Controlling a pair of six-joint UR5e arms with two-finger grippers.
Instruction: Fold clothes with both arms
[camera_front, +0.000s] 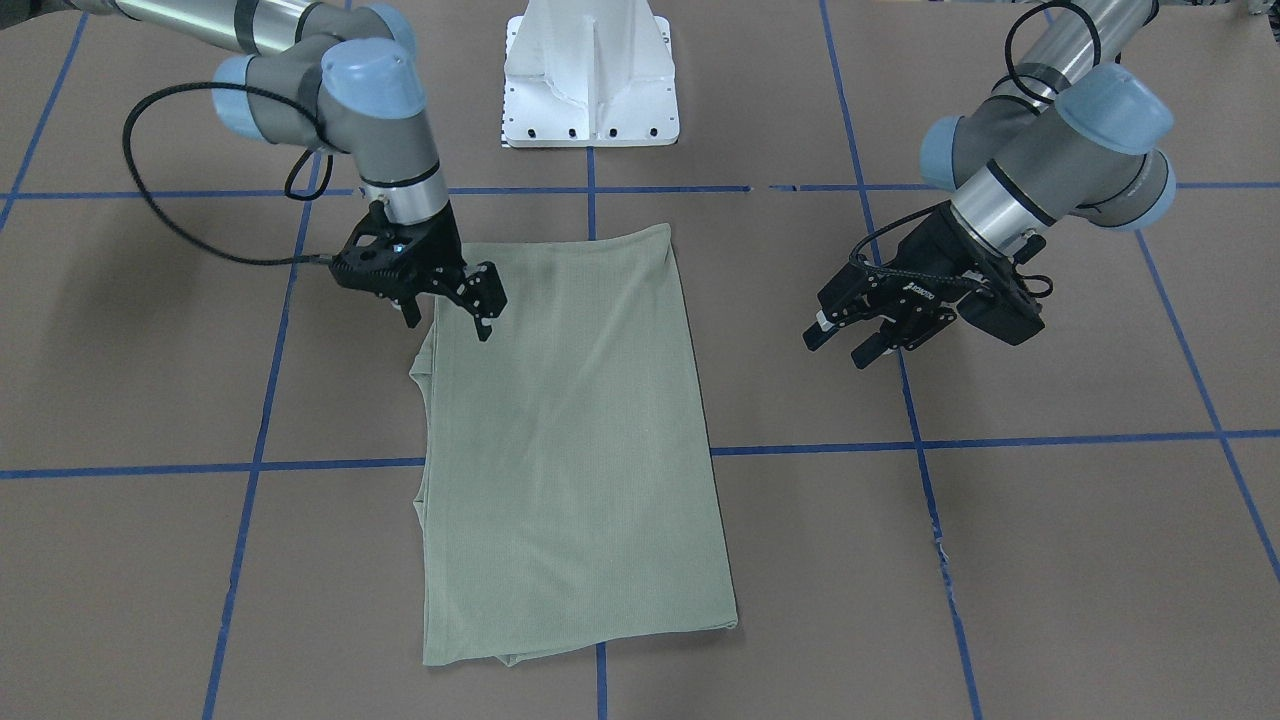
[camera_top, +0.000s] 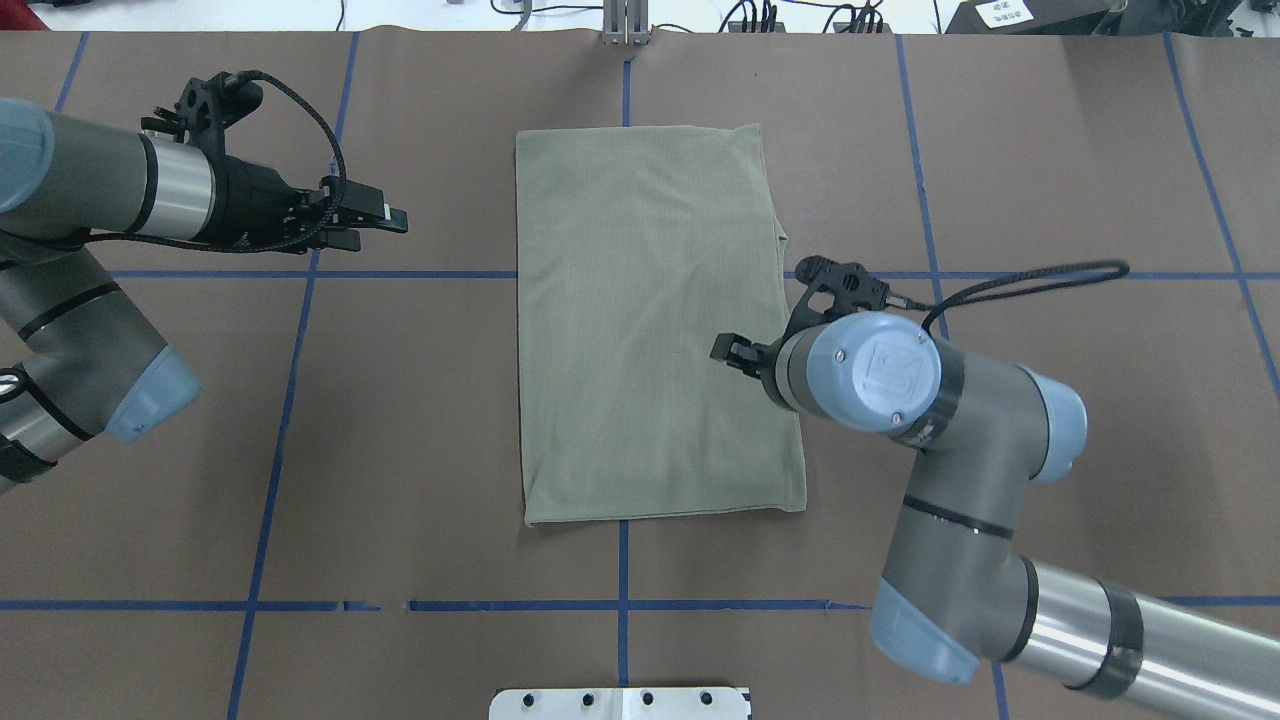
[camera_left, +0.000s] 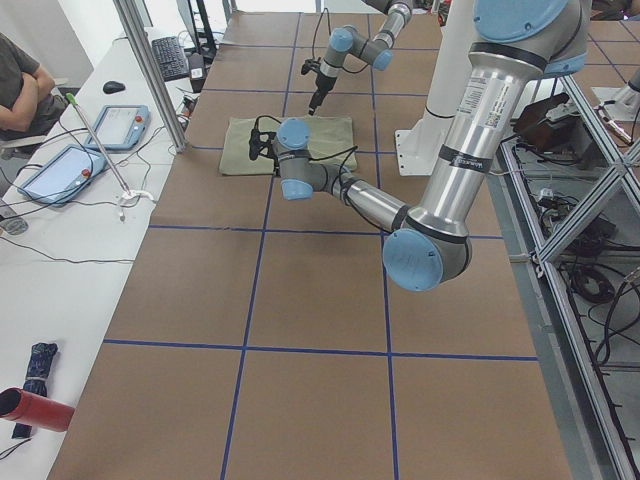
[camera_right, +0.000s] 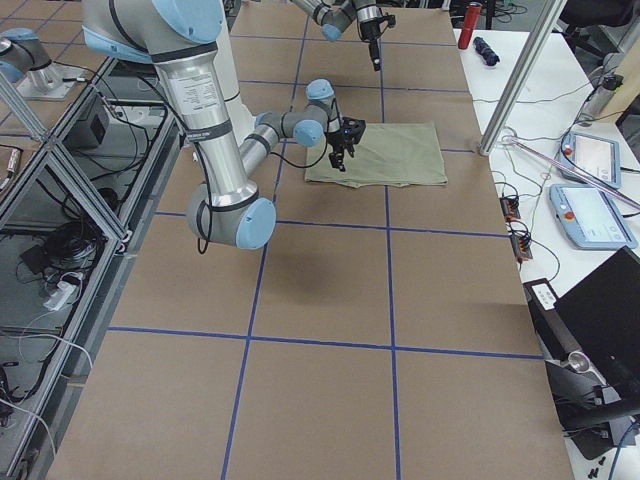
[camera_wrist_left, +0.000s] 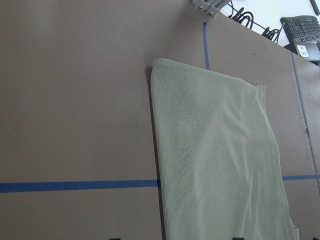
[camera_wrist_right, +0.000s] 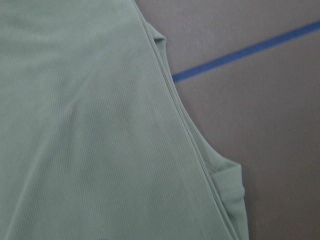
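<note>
Brown paper crossed by blue tape lines is covering the table. Low in the centre of the front-facing frame the green shirt is lying flat, folded into a long rectangle running up towards the white pedestal. Under-layers are peeking out along its left and bottom edges there. Higher up, the right gripper is hanging over the shirt's upper-left edge, fingers spread and gripping nothing. Overhead, its wrist cap is hiding all but one fingertip. At right, well clear of the cloth, the left gripper is tilting down over bare table, fingers also apart. White lettering on its body is too small to read. The right wrist camera alone is showing the stacked fold edges up close.
</note>
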